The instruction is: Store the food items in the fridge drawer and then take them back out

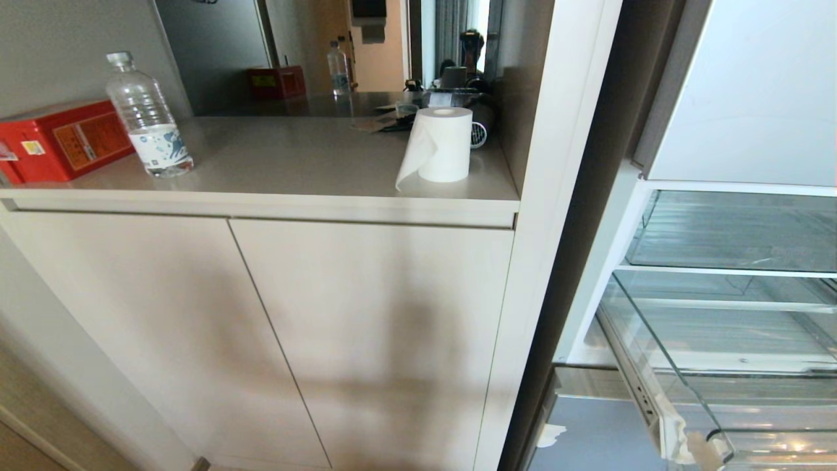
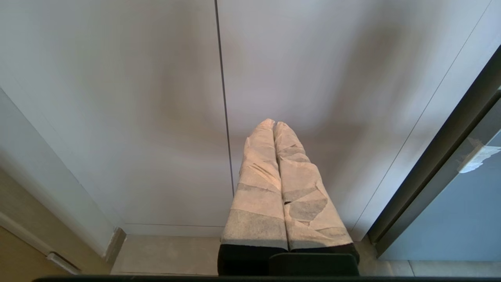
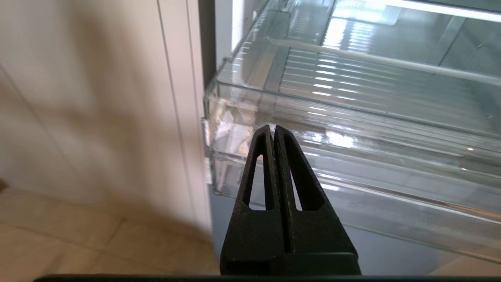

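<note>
the clear plastic pull-out fridge drawer with its ribbed floor and a scrap of white tape at the near corner is standing pulled out from the open fridge at the right of the scene, and nothing is lying in the part of it that is showing. the round food items are not appearing in any view, so where they are sitting cannot be told; the drawer's showing part being bare suggests they are either not yet stored or already taken back out. the right gripper, a pair of black slotted fingers, is hovering just in front of the drawer's near left corner with its fingers pressed together on nothing, probably drawn clear of the clear front wall so as not to knock it. the left gripper, its fingers wrapped in pale tape, is hanging parked before the pale cabinet doors on the left, fingers likewise together and empty, kept out of the working arm's way. on the beige countertop above, a clear water bottle, a red box and a white paper roll are standing, apart from the fridge work.
</note>
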Robot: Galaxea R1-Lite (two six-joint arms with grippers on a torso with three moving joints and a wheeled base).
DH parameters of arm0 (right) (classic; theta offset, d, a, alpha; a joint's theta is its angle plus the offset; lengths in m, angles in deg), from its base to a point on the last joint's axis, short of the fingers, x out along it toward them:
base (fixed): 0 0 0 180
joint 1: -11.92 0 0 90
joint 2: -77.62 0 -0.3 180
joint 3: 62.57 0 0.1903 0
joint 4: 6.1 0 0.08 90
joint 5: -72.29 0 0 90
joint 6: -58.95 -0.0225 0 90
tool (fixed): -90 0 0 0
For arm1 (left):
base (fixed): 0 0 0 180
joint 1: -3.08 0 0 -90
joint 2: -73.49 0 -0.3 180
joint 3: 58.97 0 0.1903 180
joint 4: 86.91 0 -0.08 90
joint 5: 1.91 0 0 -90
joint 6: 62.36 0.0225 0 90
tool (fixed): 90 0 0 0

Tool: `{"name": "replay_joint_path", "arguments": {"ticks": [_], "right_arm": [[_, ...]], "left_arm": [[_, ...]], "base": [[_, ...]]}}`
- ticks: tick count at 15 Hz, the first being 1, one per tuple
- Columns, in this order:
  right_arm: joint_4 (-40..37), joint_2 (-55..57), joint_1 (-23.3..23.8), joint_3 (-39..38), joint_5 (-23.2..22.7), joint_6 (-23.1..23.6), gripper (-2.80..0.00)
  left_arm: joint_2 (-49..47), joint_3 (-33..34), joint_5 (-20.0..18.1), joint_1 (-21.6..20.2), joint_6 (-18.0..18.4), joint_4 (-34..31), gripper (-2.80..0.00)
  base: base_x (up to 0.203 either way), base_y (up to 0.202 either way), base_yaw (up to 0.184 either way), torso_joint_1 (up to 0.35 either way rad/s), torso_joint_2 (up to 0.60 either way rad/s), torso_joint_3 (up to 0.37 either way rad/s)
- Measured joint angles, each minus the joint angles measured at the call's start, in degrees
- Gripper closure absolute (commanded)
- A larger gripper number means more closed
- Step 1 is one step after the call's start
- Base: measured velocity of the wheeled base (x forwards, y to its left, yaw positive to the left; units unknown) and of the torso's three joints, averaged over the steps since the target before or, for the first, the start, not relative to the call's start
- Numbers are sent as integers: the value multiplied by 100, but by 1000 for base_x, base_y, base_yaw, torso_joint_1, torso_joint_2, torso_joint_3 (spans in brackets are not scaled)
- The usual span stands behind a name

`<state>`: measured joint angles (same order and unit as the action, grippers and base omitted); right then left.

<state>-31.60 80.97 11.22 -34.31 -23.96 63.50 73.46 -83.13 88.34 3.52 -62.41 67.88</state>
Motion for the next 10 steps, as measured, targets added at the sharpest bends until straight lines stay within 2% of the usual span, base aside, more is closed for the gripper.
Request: {"name": "replay_joint_path", "arguments": {"ticks": [2, 5, 10], "right_arm": [[614, -200, 18, -361, 255, -180, 0], [482, -304, 26, -474, 382, -604, 0], [401, -332, 29, -490, 638, -524, 0]], "left_arm": [[0, 0, 0, 0, 0, 0, 0], [0, 0, 0, 0, 0, 0, 0], [0, 0, 0, 2, -2, 0, 0]], "base": [[0, 0, 0, 0, 0, 0], [0, 0, 0, 0, 0, 0], [1, 2, -15, 2, 0, 0]]}}
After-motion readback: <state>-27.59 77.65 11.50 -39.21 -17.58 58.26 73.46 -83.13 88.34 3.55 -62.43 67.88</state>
